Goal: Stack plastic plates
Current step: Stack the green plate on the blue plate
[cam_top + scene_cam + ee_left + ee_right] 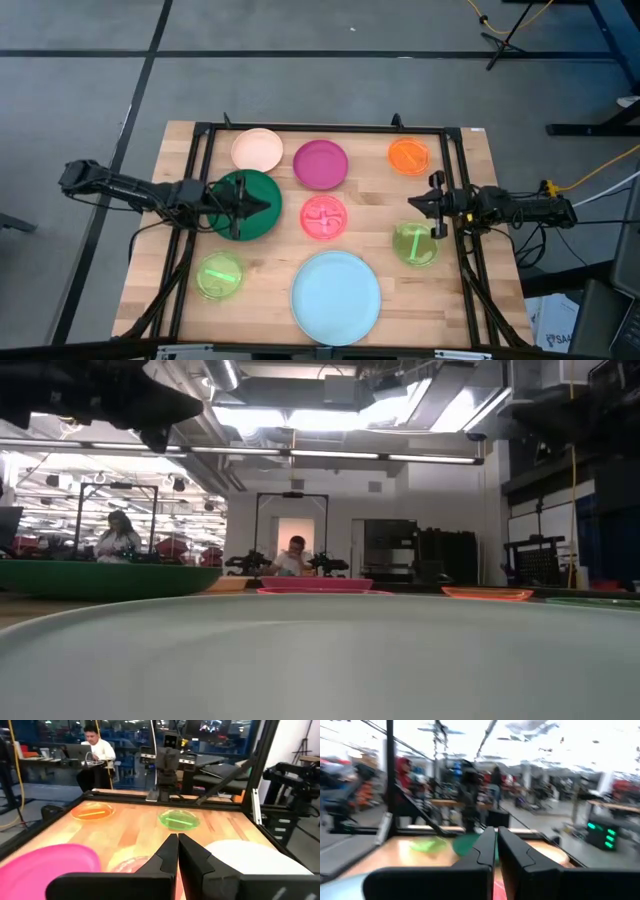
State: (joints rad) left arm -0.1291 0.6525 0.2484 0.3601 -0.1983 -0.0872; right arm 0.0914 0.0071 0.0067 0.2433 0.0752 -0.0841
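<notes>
Eight plates lie flat and apart on the wooden table: peach [257, 149], magenta [321, 164], orange [410, 156], dark green [240, 190], pink [324, 217], two lime green [220, 276] [415, 245], and the large light blue one [336, 297] at the near edge. My left gripper [265, 207] is shut and hovers over the dark green plate's right rim; the low view shows that arm [100, 395] high above the plate [100, 578]. My right gripper [412, 203] is shut, in the air between the orange plate and the right lime plate.
A black metal frame [320, 128] runs along the table's far edge and down both sides. Bare wood lies between the plates. People sit at desks in the room beyond the table [292, 558].
</notes>
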